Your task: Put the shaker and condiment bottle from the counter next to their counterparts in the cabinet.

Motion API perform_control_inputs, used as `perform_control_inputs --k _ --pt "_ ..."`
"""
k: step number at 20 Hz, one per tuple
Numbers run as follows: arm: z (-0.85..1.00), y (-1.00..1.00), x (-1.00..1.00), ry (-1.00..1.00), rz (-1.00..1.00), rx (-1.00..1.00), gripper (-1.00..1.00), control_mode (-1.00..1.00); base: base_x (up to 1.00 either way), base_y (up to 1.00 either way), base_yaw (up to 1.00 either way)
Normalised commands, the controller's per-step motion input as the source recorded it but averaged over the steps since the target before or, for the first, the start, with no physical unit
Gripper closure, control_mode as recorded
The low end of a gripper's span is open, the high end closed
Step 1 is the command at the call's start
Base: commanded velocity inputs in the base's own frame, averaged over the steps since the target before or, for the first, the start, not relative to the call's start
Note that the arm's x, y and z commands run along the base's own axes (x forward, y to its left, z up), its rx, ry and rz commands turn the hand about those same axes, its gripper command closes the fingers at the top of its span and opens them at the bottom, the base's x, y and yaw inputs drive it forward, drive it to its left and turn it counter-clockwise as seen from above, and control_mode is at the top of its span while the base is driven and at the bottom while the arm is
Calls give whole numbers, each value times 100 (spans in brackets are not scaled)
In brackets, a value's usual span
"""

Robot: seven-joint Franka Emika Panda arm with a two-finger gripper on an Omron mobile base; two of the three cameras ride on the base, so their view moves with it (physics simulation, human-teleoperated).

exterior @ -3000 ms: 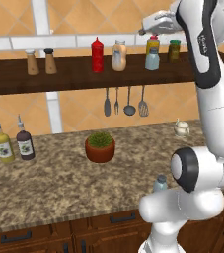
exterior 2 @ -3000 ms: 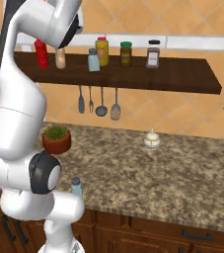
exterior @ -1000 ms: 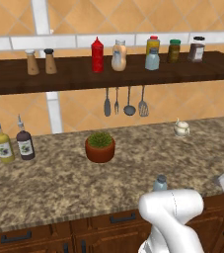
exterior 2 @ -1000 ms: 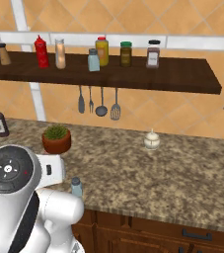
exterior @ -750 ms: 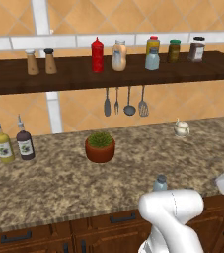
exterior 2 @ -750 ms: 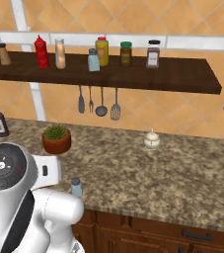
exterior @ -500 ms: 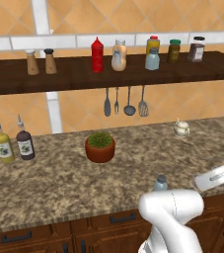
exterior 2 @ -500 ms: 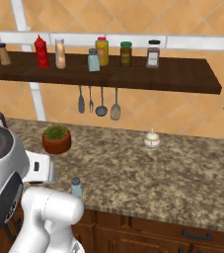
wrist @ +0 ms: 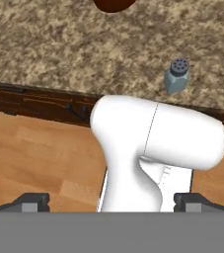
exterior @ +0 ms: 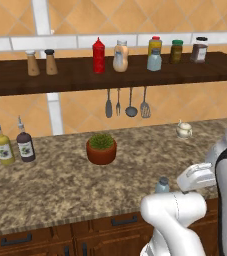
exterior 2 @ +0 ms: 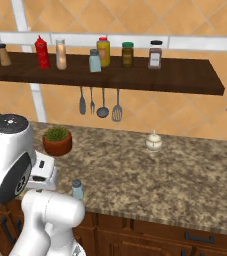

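Kitchen counter (exterior: 50, 185) with one little shaker (exterior 2: 77, 189) left to put away.
Up on the long cabinet (exterior: 75, 80) shelf, the condiment bottle (exterior: 120, 56) stands just beside the red squeeze bottle (exterior: 99, 55), so that job looks done. The shaker sits near the counter's front edge, with bare stone around it. The gripper (wrist: 112, 200) has its tips wide apart, holding nothing, low in front of the drawers.

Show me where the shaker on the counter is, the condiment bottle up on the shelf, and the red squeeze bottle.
shaker (wrist: 176, 75), hand view, on its pale body below the grey cap.
condiment bottle (exterior: 120, 56), left base view, on the peach-orange body.
red squeeze bottle (exterior: 99, 56), left base view, on the middle of its red body.
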Motion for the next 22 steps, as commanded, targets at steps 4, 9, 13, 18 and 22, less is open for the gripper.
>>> perform_control_inputs --k 4,9,13,18,22 --pt "-27 0 32 17 -1 -1 -100 -100 0 0 0" --pt "-5 -11 2 0 0 0 -100 -100 0 0 0" --pt "-19 -38 23 0 0 0 -100 -100 0 0 0" --pt "-31 -5 34 0 0 0 -100 -100 0 0 0" --pt "-17 0 5 1 0 0 -100 -100 0 0 0"
